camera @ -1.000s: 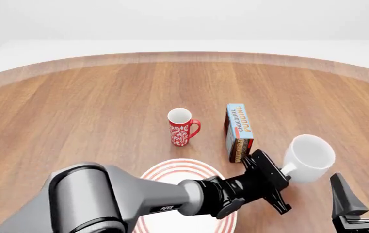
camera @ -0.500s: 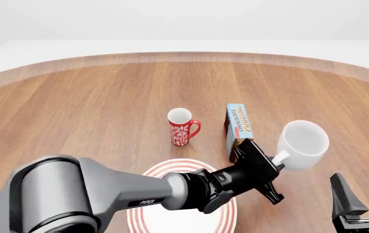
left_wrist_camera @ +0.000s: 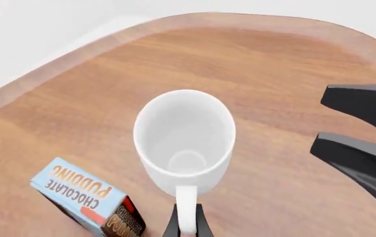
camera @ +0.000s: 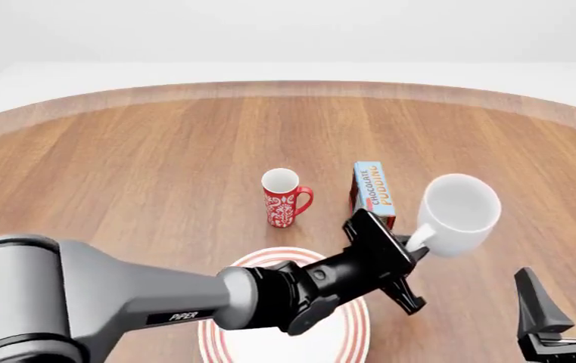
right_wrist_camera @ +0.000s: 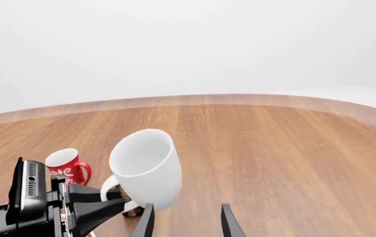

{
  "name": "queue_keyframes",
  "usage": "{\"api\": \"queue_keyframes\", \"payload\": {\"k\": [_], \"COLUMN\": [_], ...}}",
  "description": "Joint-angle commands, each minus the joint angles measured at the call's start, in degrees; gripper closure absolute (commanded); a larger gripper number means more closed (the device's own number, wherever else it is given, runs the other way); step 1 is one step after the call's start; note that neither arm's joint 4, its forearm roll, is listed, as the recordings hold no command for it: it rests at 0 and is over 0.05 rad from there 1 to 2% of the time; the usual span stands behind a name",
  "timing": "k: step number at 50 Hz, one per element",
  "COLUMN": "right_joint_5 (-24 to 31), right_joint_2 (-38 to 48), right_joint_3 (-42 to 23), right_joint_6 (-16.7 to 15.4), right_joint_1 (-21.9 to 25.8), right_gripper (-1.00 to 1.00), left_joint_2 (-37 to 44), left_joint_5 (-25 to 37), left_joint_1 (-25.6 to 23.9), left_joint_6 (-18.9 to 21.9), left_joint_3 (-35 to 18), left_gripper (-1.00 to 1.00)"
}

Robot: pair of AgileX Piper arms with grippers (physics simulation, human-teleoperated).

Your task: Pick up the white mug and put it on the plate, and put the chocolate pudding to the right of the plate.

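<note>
My left gripper (camera: 410,247) is shut on the handle of the white mug (camera: 454,215) and holds it tilted in the air, right of the chocolate pudding box (camera: 372,194). The left wrist view looks into the mug (left_wrist_camera: 184,139), with its handle between the fingertips (left_wrist_camera: 186,226) and the pudding box (left_wrist_camera: 87,203) lying on the table below. The plate (camera: 255,266) lies at the front, largely under my left arm. My right gripper (camera: 568,312) is open and empty at the front right; the right wrist view shows its fingers (right_wrist_camera: 145,223) just in front of the held mug (right_wrist_camera: 145,166).
A red mug with white pattern (camera: 284,197) stands upright left of the pudding box, behind the plate; it also shows in the right wrist view (right_wrist_camera: 68,167). The round wooden table (camera: 116,174) stretches far behind. My right gripper's fingers (left_wrist_camera: 365,133) show in the left wrist view.
My left gripper has carried the white mug up and to the left, toward the pudding box and plate. The right gripper has not moved.
</note>
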Motion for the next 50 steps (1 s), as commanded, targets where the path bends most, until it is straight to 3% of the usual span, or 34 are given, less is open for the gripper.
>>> {"api": "queue_keyframes", "payload": {"k": [1, 26, 50], "right_joint_5": [0.15, 3.78, 2.32], "right_joint_2": [-0.24, -3.78, -2.29], "right_joint_3": [0.01, -0.03, -0.05], "right_joint_6": [-0.02, 0.06, -0.09], "right_joint_1": [0.06, -0.01, 0.08], "right_gripper": [-1.0, -1.0, -1.0], "left_joint_2": [-4.85, -12.7, -20.56], "left_joint_5": [-1.46, -3.06, -4.63], "left_joint_1": [-0.42, -2.01, 1.72], "left_joint_6": [0.64, 1.32, 1.28], "left_joint_3": [4.77, 13.08, 20.68], "left_gripper": [1.0, 1.0, 1.0]}}
